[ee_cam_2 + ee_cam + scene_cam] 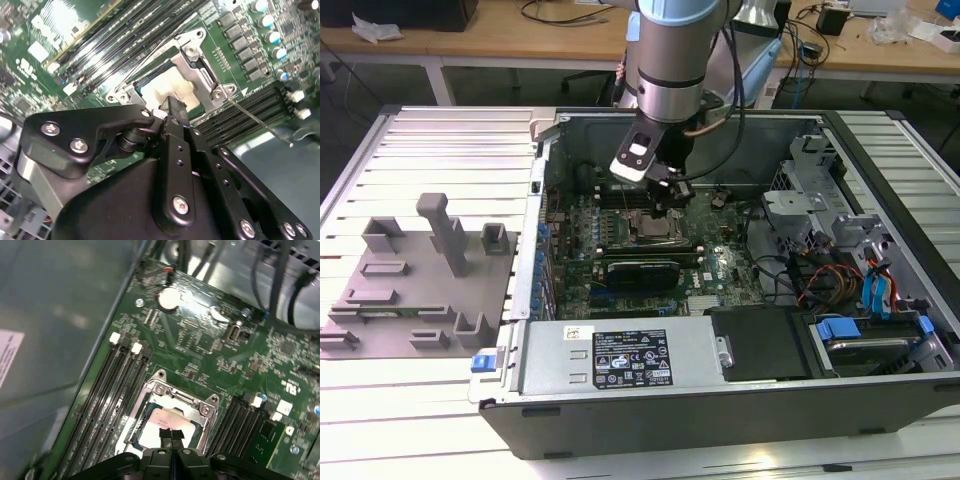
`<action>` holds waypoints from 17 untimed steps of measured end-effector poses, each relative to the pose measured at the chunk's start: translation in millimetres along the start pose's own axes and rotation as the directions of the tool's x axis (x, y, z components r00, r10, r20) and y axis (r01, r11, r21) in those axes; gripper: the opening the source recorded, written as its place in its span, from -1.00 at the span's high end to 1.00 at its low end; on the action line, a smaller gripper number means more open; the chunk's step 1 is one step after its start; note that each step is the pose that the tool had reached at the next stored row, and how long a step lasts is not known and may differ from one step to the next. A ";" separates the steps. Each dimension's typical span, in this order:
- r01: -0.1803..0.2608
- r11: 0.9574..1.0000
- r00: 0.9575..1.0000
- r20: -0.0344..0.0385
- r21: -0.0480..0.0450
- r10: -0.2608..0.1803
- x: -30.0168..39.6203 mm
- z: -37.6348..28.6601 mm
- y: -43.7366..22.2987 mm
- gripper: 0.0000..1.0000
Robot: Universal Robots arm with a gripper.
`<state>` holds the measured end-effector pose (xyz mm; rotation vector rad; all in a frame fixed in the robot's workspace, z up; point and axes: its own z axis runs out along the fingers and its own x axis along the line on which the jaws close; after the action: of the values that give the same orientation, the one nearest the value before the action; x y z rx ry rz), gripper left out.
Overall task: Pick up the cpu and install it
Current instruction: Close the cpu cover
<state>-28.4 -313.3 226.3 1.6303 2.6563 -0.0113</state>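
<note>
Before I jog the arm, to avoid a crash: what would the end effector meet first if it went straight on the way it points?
The cpu, lying in the socket: the end effector points at its silvery top from close above. Whether they touch, I cannot tell.

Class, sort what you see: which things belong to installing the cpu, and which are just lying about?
Belongs to the job: cpu, lying within the socket frame; claw, shut, tips over the cpu.
Just lying about: grey fixture blocks outside the computer case; drive cage; cables.
</note>
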 end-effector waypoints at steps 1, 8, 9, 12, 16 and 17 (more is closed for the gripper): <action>0.016 1.000 1.000 0.000 0.000 -0.016 0.0 0.0 0.0 0.79; 0.173 0.985 0.985 -0.001 -0.004 -0.173 0.0 0.1 0.0 0.79; 0.206 0.979 0.979 -0.001 -0.005 -0.206 0.0 0.1 0.0 0.79; 0.277 0.961 0.961 -0.001 -0.007 -0.277 0.0 0.1 0.0 0.79; 0.374 0.928 0.928 -0.001 -0.010 -0.374 0.0 0.2 0.0 0.79; 0.391 0.920 0.920 -0.001 -0.010 -0.391 0.0 0.1 0.0 0.79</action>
<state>-28.5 -313.3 226.1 1.0675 2.9273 -0.0033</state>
